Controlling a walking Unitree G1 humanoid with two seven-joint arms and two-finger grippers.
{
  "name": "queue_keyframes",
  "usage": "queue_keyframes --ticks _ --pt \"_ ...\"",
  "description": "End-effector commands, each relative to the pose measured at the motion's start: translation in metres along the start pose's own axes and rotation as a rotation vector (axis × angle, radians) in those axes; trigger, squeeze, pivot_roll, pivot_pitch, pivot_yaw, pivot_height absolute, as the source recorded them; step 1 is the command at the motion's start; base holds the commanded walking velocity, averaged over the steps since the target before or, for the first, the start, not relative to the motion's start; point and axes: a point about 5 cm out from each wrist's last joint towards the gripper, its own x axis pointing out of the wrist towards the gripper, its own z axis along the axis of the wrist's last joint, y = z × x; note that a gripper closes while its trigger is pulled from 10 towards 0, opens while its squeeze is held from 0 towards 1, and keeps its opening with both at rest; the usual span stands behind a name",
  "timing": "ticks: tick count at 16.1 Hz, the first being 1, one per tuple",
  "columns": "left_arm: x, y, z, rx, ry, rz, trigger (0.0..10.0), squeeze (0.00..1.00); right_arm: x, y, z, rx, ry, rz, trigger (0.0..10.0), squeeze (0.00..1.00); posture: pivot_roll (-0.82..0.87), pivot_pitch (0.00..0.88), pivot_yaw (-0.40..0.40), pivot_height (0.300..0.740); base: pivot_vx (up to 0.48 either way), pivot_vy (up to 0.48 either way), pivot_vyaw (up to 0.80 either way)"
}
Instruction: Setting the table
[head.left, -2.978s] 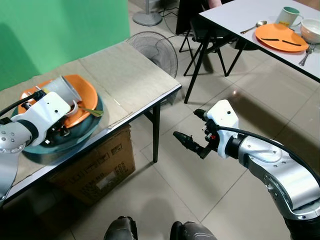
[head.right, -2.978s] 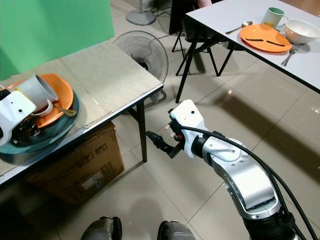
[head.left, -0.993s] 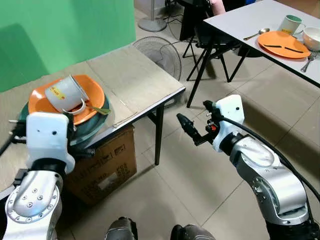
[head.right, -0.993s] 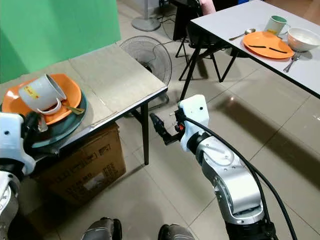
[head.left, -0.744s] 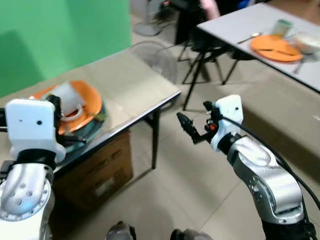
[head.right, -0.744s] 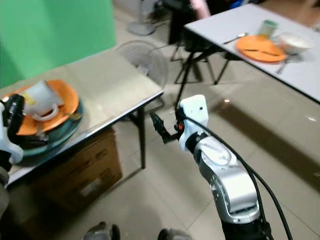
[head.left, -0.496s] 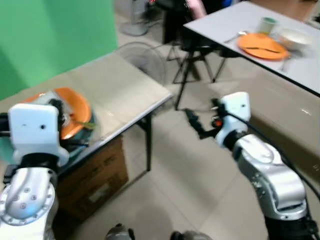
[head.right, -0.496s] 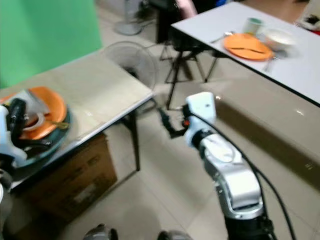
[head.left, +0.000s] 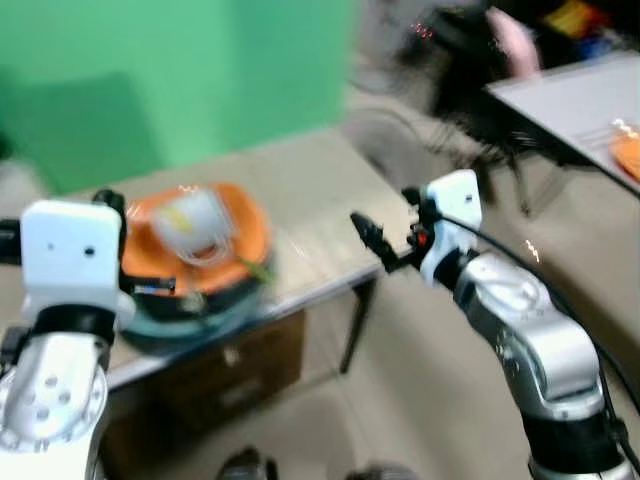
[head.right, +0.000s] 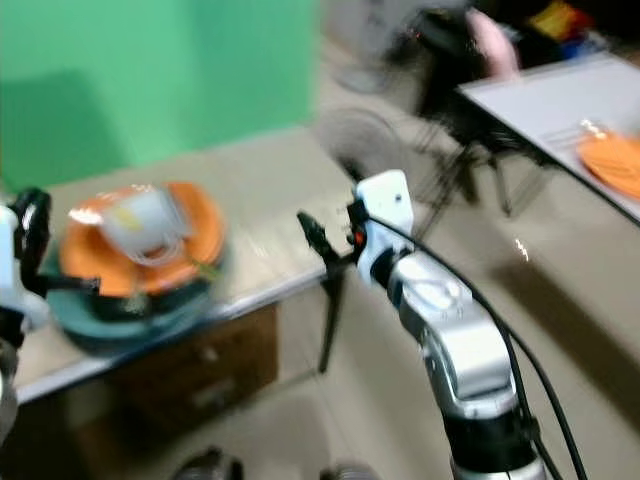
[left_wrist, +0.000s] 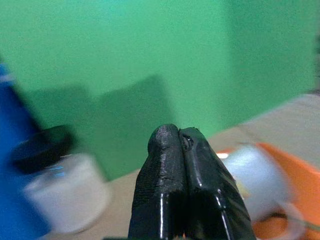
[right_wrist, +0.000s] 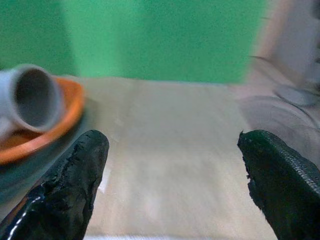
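A white ceramic mug lies tipped on a round orange plate stacked on a teal dish atop the beige table. The left gripper, fingers pressed together, sits beside the stack; the right gripper, fingers spread wide, hovers at the table's edge.

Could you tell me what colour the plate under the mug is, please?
Orange; the round plate shows best in the right eye view.
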Motion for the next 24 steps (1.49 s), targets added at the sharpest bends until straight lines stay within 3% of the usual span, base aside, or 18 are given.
queue_keyframes --ticks 1,3,6,7,10,15,17,18,19,21,23,24 --pt "-0.002 0.0 0.004 0.023 -0.02 -0.008 10.0 0.0 0.004 0.005 0.009 -0.004 -0.037 0.066 10.0 0.0 0.06 0.11 -0.056 0.74 0.375 0.0 0.8" --pt "-0.002 -0.005 0.003 -0.001 -0.009 -0.072 10.0 0.0 0.005 0.004 0.007 0.015 -0.011 0.116 10.0 0.0 0.06 0.11 -0.056 0.74 0.0 0.0 0.0" --pt "-0.007 -0.013 -0.009 0.046 0.074 -0.24 10.0 0.0 0.01 0.007 0.01 0.051 0.002 0.202 10.0 0.04 0.05 0.119 -0.051 0.74 0.0 0.0 0.0" --pt "-0.009 -0.011 -0.013 0.044 0.1 -0.268 10.0 0.0 0.013 0.01 0.013 0.097 0.022 0.257 10.0 1.0 0.05 0.123 -0.051 0.74 0.0 0.0 0.0" --pt "-0.012 -0.003 -0.018 0.049 0.128 -0.296 10.0 0.0 0.019 0.016 0.016 0.153 0.068 0.4 10.0 1.0 0.04 0.134 -0.057 0.74 0.0 0.0 0.0" --pt "-0.021 0.0 -0.024 0.032 0.155 -0.425 10.0 0.0 0.047 0.026 0.012 0.162 0.152 0.38 10.0 1.0 0.03 0.145 -0.058 0.74 0.0 0.0 0.0" --pt "-0.027 -0.002 -0.028 -0.006 0.171 -0.494 10.0 0.0 0.052 0.033 0.012 0.216 0.169 0.428 10.0 1.0 0.03 0.149 -0.058 0.74 0.0 0.0 0.0" --pt "-0.029 -0.003 -0.028 -0.046 0.169 -0.51 10.0 1.0 0.054 0.043 0.009 0.273 0.191 0.521 10.0 0.07 0.03 0.148 -0.058 0.74 0.0 0.0 0.0" --pt "-0.029 -0.002 -0.028 -0.04 0.166 -0.513 10.0 1.0 0.055 0.047 0.007 0.286 0.201 0.548 10.0 0.0 0.04 0.146 -0.06 0.74 0.0 0.0 0.0" --pt "-0.029 -0.001 -0.027 -0.038 0.164 -0.518 10.0 1.0 0.059 0.052 0.002 0.29 0.215 0.565 10.0 0.0 0.04 0.144 -0.063 0.74 0.0 0.0 0.0" --pt "-0.03 -0.001 -0.028 -0.045 0.161 -0.533 10.0 1.0 0.062 0.056 0.0 0.286 0.214 0.571 0.0 0.0 0.04 0.139 -0.065 0.74 0.0 0.0 0.0" --pt "-0.032 -0.002 -0.028 -0.048 0.162 -0.559 10.0 1.0 0.065 0.056 -0.001 0.288 0.209 0.567 0.0 0.0 0.04 0.138 -0.066 0.74 0.0 0.0 0.0"
